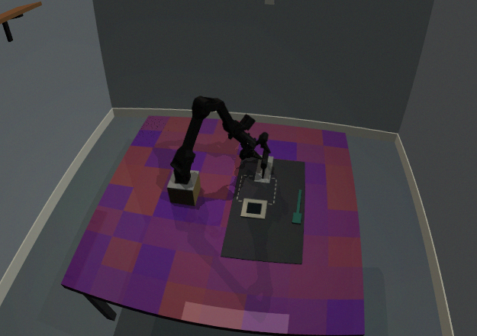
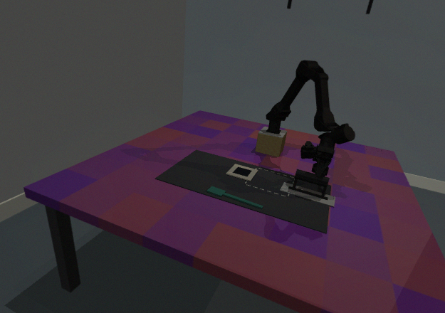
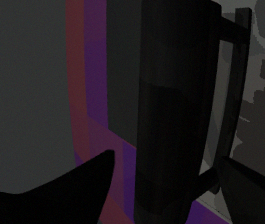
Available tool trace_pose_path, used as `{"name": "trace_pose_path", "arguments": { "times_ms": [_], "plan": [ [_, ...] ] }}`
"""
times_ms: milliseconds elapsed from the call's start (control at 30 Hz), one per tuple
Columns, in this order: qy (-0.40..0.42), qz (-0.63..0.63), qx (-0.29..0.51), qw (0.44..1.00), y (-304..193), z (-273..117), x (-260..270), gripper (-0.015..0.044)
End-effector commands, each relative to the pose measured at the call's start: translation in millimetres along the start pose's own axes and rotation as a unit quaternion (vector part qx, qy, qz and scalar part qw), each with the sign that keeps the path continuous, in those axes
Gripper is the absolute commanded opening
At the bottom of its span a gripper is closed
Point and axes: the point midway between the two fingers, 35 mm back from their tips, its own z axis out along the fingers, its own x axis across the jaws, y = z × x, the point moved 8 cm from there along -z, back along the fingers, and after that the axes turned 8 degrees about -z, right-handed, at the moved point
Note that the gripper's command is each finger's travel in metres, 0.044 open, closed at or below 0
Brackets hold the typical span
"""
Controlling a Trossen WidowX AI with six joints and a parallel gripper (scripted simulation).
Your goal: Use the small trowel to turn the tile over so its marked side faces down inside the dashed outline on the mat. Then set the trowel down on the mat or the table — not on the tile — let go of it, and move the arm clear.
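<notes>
The small trowel [image 1: 264,168] [image 2: 311,178] [image 3: 175,100] has a thick black handle held by two posts above a flat light-grey blade [image 2: 329,201]. It rests at the mat's far end in the top view. My gripper [image 1: 265,155] [image 2: 320,173] [image 3: 167,160] is open, low over the handle, with the handle showing between its fingers in the wrist view. The tile [image 1: 253,208] [image 2: 242,172] lies flat, its dark marked square up, at the edge of the dashed outline [image 1: 274,203] [image 2: 245,183], mostly outside it. Whether the fingers touch the handle is hard to tell.
A green flat-ended tool [image 1: 296,218] [image 2: 216,191] lies along one long side of the dark mat [image 1: 262,245] [image 2: 193,166]. The arm's base block [image 1: 183,194] [image 2: 270,144] stands beside the mat on the purple and red table [image 1: 203,285] [image 2: 259,255].
</notes>
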Motion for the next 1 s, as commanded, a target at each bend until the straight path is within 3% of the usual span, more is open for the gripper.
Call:
{"name": "trace_pose_path", "arguments": {
  "times_ms": [0,533,733,967],
  "plan": [
    [0.0,-0.001,0.001,1.0,-1,7,0,0.03],
    [0.001,-0.001,0.001,1.0,0,30,0,0.03],
    [0.001,-0.001,0.001,1.0,0,30,0,0.0143],
    [0.001,-0.001,0.001,1.0,0,30,0,0.0096]
  ]
}}
